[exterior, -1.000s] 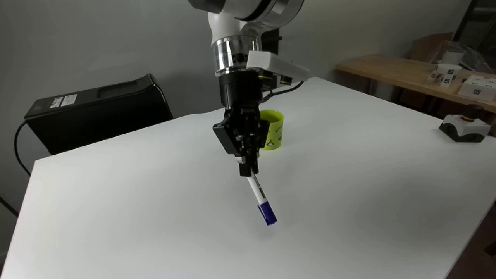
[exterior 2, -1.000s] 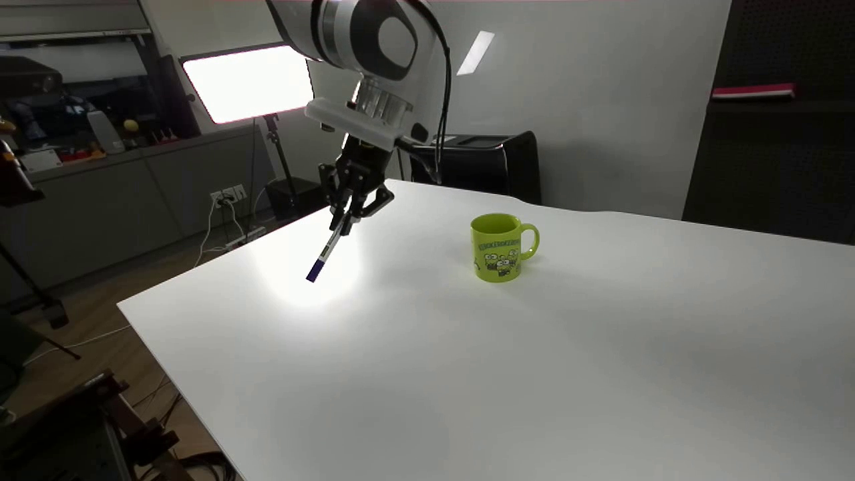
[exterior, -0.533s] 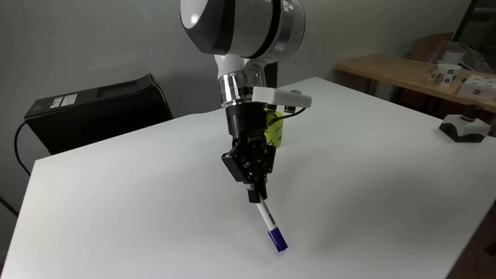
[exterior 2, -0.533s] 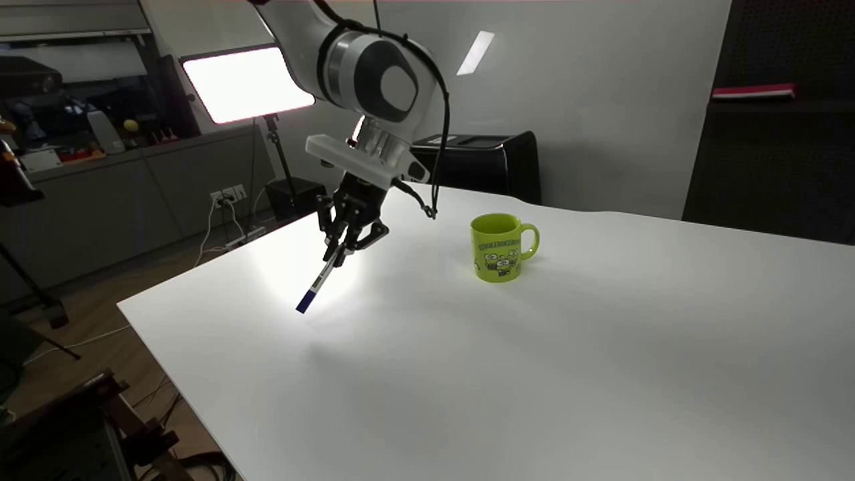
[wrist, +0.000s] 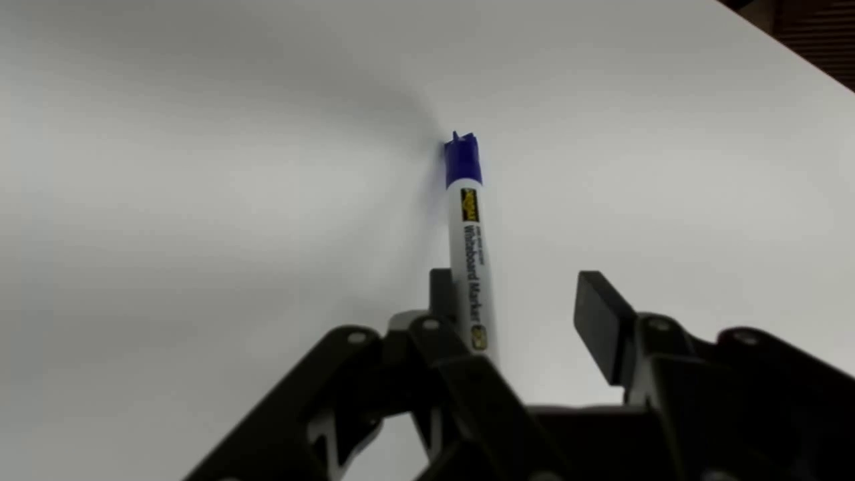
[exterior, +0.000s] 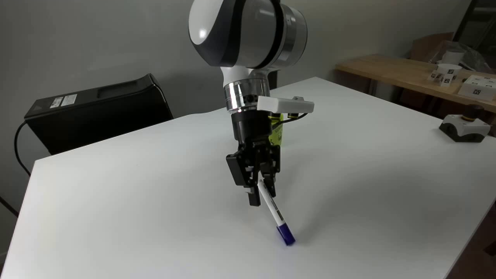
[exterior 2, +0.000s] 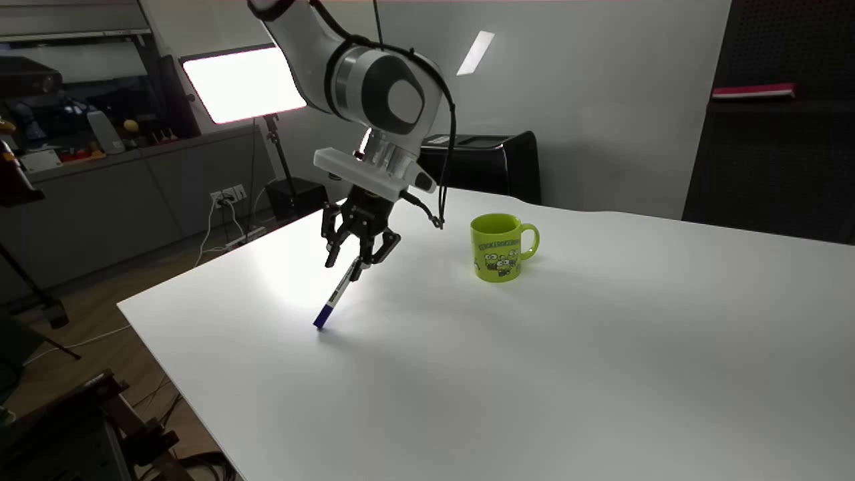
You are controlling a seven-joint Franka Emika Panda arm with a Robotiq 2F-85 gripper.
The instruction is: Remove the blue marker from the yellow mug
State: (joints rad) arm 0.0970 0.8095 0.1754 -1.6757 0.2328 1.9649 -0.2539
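Blue marker (wrist: 471,260): outside the yellow mug (exterior 2: 495,252), tilted, cap end down at the surface of the white table (exterior: 135,213). Both exterior views show it leaning with its upper end at the gripper (wrist: 521,307). I see the cap meet its shadow, but from my station I cannot certify contact with the tabletop. Lettering on the white barrel reads "Whiteboard Marker".

End effector: fingers spread, the gap plainly wider than the barrel. In the wrist view I find the barrel alongside the fingertip at picture left, apparently against it; the fingertip at picture right stands clear. I record the marker as unclamped.

Mug: upright on the same table, well apart from the marker. In an exterior view I note its handle at picture right and cartoon faces on its side. In an exterior view it is partly hidden behind the wrist of the arm (exterior: 252,35) and a white bar-shaped unit (exterior: 285,104) mounted there.

Surroundings: black case (exterior: 97,114) just beyond the table; grey-and-black box (exterior: 463,130) with a dark button at the table's edge; wooden table (exterior: 387,73) bearing white cups (exterior: 447,69); lit lamp panel (exterior 2: 247,83) in the background.
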